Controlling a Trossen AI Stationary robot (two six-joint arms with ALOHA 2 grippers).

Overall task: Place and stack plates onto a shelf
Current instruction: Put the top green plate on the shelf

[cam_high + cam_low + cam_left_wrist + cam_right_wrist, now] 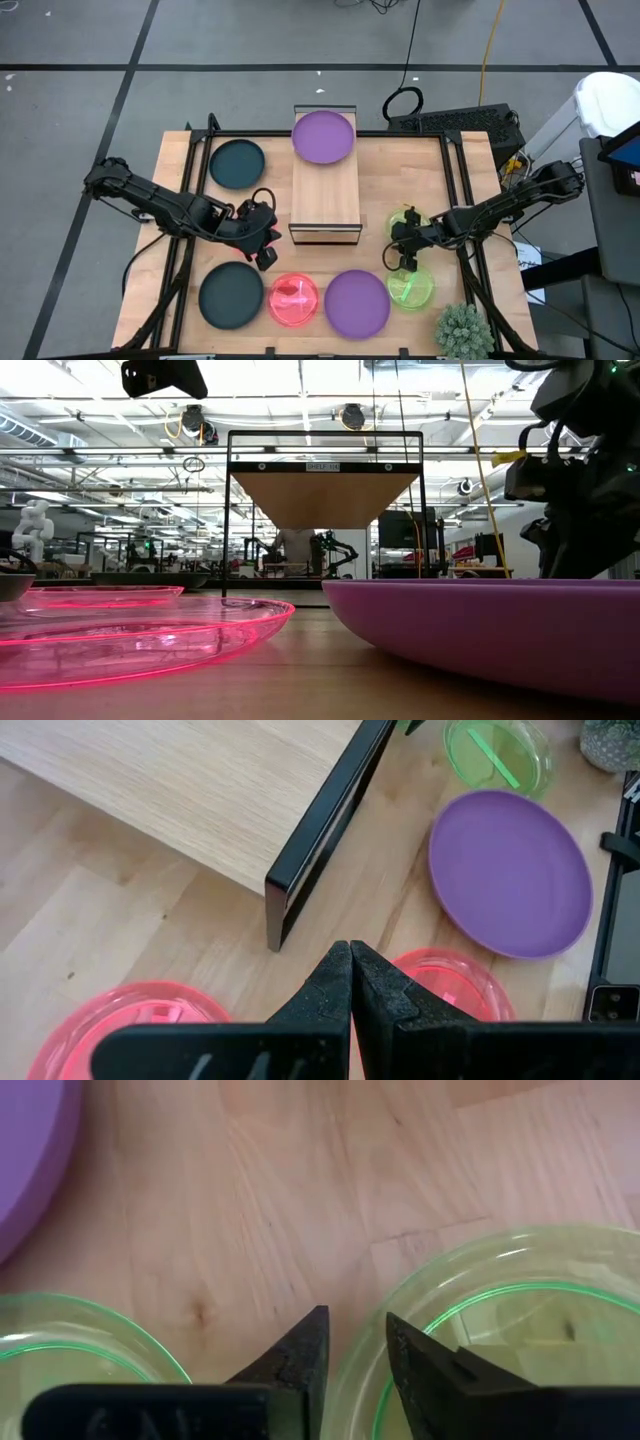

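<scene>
The wooden shelf (pixel 325 195) stands mid-table with one purple plate (pixel 323 137) lying flat on its far end. My left gripper (pixel 351 952) is shut and empty, raised above the table (pixel 160 375) near the shelf's near left corner; pink plates (pixel 130 1020) (pixel 460 985) lie below it on either side. My right gripper (pixel 355 1345) is open and low (pixel 400 258) between two green plates, a near one (pixel 410 288) and a far one (pixel 405 225). Its fingers stand on either side of the far green plate's rim (pixel 345 1345). My right gripper's fingers stand on either side of the green plate's rim (pixel 345 1345), coming slanting from the table's right. I cannot tell whether they touch it. The plate lies flat on the table.
A second purple plate (pixel 357 303), a pink plate (pixel 293 300) and a dark plate (pixel 230 295) lie along the near edge. Another dark plate (pixel 237 163) lies far left. A small green plant (pixel 463 330) stands at the near right corner.
</scene>
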